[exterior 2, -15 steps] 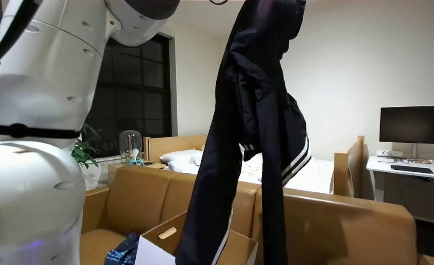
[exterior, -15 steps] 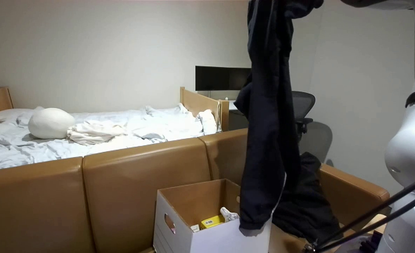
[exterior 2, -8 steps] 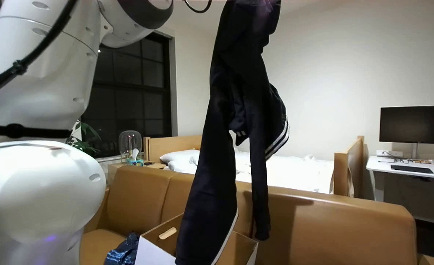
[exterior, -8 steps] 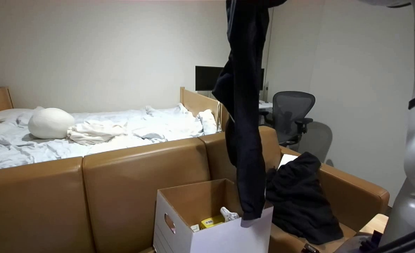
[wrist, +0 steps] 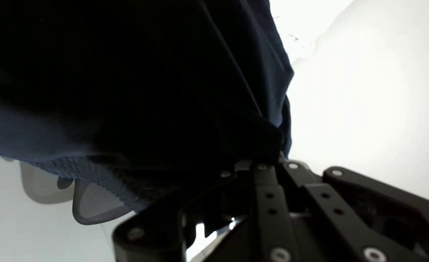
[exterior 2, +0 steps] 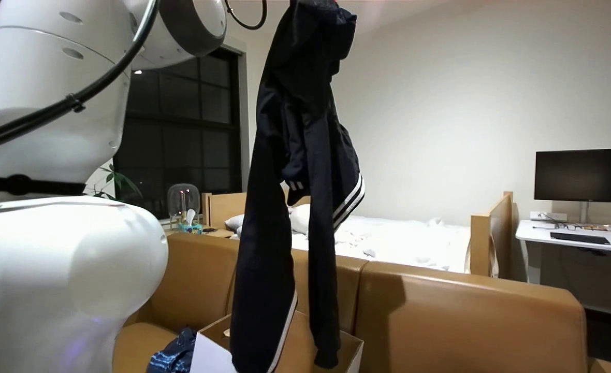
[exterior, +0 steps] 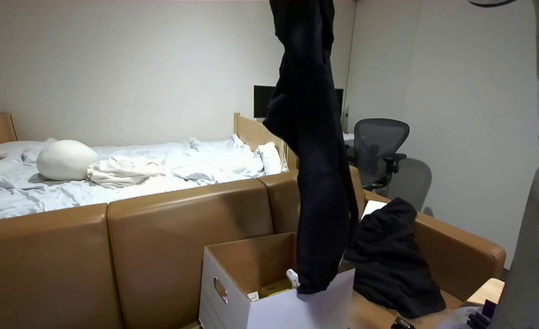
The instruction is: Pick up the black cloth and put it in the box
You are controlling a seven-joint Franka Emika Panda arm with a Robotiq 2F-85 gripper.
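The black cloth, a long garment with white stripes, hangs in the air in both exterior views [exterior: 317, 183] [exterior 2: 264, 233]. In the wrist view the cloth [wrist: 145, 91] fills the upper left. My gripper [wrist: 278, 163] is shut on the cloth's top; the fingertips are partly hidden by fabric. The gripper is out of frame above in the exterior views. The white box with brown inside [exterior: 297, 315] stands open on the sofa; it also shows low in an exterior view [exterior 2: 209, 352]. The cloth's lower ends overlap the box's right part; I cannot tell whether they touch it.
A brown sofa [exterior: 187, 219] stands behind the box. Another dark garment [exterior: 395, 265] lies on its seat beside the box. A yellow packet [exterior: 274, 288] and white items are in the box. A dark blue shiny cloth [exterior 2: 173, 355] lies by the box. A bed [exterior: 182, 160] stands behind the sofa.
The hanging cloth has moved left in both exterior views, its ends swinging. The arm has turned with it. The cloth stays held; the box has not moved.
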